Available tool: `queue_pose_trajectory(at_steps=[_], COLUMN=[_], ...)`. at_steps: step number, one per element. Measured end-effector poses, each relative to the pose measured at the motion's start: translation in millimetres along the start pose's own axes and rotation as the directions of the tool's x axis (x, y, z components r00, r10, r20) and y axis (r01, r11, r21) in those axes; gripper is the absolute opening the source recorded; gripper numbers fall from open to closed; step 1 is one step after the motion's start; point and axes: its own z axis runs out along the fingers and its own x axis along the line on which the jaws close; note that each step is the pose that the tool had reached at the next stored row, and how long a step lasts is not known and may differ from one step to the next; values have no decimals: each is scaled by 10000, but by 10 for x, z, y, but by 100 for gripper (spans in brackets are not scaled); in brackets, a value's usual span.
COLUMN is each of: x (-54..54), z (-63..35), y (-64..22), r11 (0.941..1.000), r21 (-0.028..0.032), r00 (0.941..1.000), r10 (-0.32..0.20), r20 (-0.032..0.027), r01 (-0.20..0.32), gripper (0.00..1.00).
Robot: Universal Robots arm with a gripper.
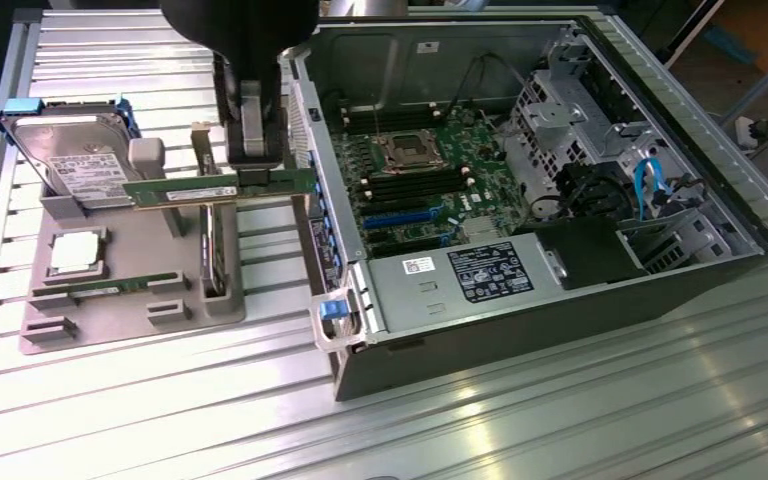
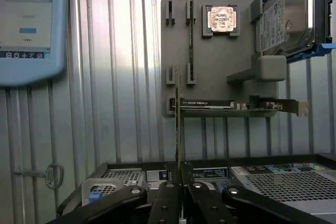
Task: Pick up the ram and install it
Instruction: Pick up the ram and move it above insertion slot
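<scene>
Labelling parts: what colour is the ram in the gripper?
The ram is green; the exterior view shows it best.

— Where is the arm's dark gripper (image 1: 256, 165)?
— Between the grey plastic parts holder (image 1: 131, 325) and the open black computer tower (image 1: 558, 320). Its fingers are clamped on the long, thin green ram (image 1: 177, 190).
— How does the ram lie?
— Level and raised above the holder, with one end near the tower's edge.
— What sits in the holder?
— A second green memory stick (image 1: 104, 287), a square silver processor chip (image 1: 75, 250) and a silver hard drive (image 1: 71, 165).
— And the tower?
— It lies on its side, with the green motherboard (image 1: 411, 180) exposed.
</scene>
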Motion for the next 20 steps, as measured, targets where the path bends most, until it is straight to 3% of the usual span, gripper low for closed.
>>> queue_pose_trajectory(at_steps=[12,15,20], x=[-15,-22,-29], z=[-10,-15,-19], y=[-317,-457,-599], r11=[10000,10000,10000], r21=[0,0,-1], r00=[10000,10000,10000], r10=[1,0,0], r20=[0,0,0], r01=[-1,0,0], gripper=[12,12,12])
